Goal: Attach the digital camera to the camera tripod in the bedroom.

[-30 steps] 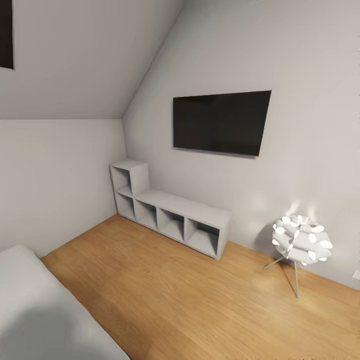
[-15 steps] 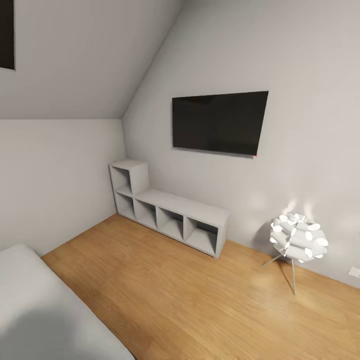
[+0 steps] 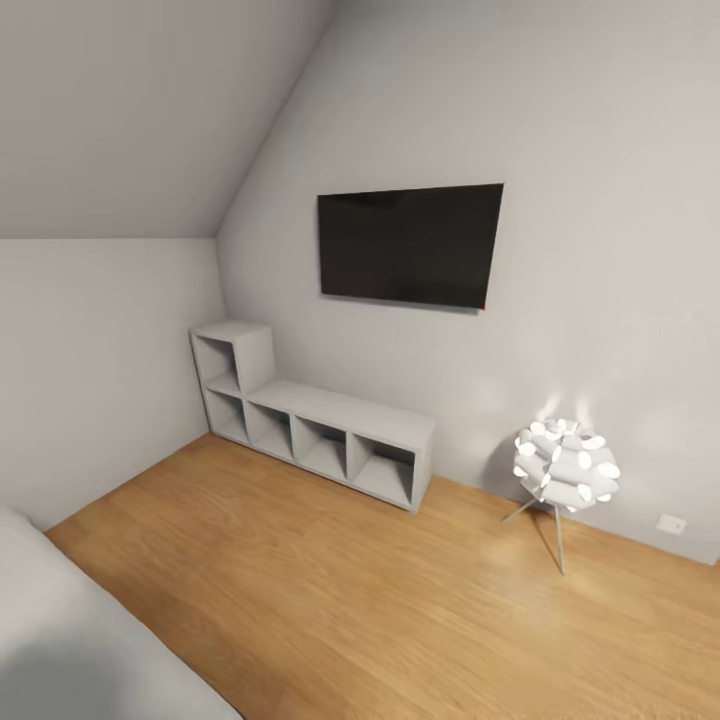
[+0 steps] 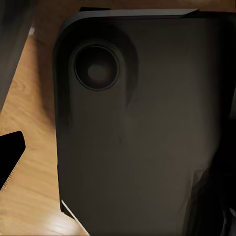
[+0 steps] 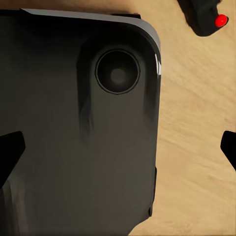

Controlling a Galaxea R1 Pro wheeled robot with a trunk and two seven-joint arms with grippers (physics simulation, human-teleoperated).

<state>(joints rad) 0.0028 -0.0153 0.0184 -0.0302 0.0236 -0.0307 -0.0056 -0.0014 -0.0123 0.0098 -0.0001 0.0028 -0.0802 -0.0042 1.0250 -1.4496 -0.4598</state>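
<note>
The head view takes in a corner of the bedroom: a stepped white shelf runs along the wall from the corner under a dark TV, and a glowing lamp on thin legs stands on the wood floor further along that wall. The bed corner sits at the near left.

In the right wrist view, the camera, red button showing, lies on the floor past the corner of the robot's black base, off to one side of the right gripper, whose fingertips stand wide apart, holding nothing.

In the left wrist view, one left fingertip shows beside the base; I cannot tell its spread.
</note>
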